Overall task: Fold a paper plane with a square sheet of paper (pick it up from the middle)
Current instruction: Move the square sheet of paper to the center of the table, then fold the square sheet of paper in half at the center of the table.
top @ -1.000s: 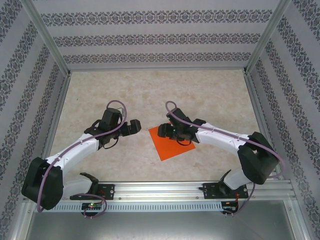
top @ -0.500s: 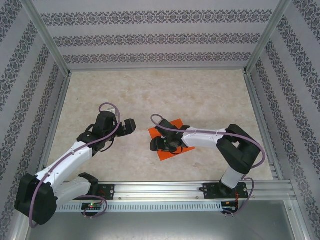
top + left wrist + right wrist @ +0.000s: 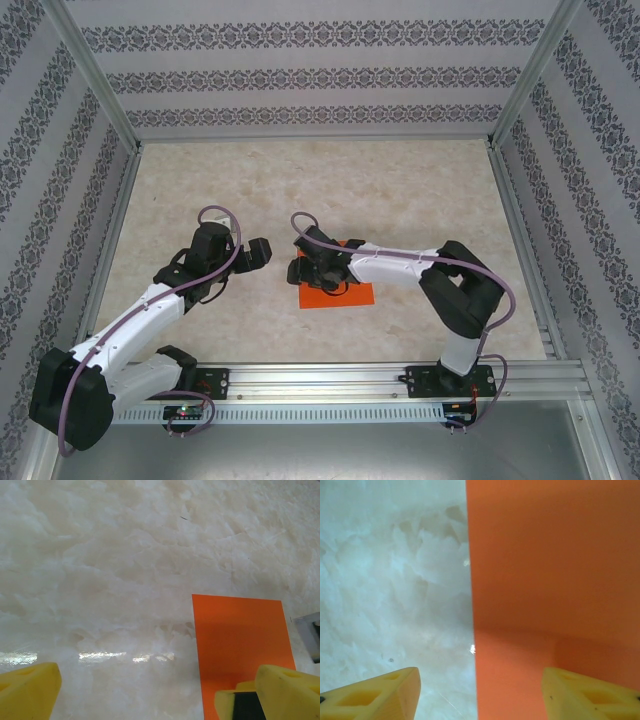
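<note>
Marble-look table [image 3: 400,190], patterned walls around. Wide-open left gripper [image 3: 257,252] hangs empty just left of the square sheet of paper [image 3: 352,297]. Low over the paper's left edge, the right gripper [image 3: 303,272] has its jaws spread: one finger [image 3: 375,692] over bare table, the other over orange, nothing pinched. Paper lies flat, unfolded, mid-table. My read: near weightless, limp, creases easily, likely slides on this glossy top. Pin one side, lift from the middle, light squeeze.
</note>
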Controlling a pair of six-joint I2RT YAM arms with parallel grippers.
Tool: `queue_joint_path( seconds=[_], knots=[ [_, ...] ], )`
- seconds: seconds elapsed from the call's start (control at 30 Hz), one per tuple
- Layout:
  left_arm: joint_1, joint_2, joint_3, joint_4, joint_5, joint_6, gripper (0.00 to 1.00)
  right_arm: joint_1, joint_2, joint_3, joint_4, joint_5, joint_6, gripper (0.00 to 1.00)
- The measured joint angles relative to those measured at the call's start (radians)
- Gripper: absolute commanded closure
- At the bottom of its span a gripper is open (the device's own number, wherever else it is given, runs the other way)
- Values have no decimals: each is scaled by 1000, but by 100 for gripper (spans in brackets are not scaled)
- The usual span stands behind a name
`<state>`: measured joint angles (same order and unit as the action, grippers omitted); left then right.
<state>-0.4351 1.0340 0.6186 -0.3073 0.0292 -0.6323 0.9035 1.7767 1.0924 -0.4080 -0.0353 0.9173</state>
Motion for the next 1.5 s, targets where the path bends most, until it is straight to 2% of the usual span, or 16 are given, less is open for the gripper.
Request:
queue_joint_path(
  seconds=[0.17,0.27,0.37,0.63,1.1,1.5],
  knots=[
    [0,-6,-16,4,-1,-4,0,-3,-100,41,-184,191,-28,2],
    [1,-2,-24,17,6,-12,0,-17,-103,56,-271,251,-43,2],
    [2,20,-25,34,22,-16,0,-25,-44,111,-367,279,-67,2],
    [3,92,-24,38,80,-12,0,-22,114,237,-472,268,-149,2],
    [3,106,-13,39,123,0,0,-114,163,253,-428,124,-180,2],
    [3,106,-13,39,132,0,0,-111,230,277,-445,93,-191,2]
  ],
)
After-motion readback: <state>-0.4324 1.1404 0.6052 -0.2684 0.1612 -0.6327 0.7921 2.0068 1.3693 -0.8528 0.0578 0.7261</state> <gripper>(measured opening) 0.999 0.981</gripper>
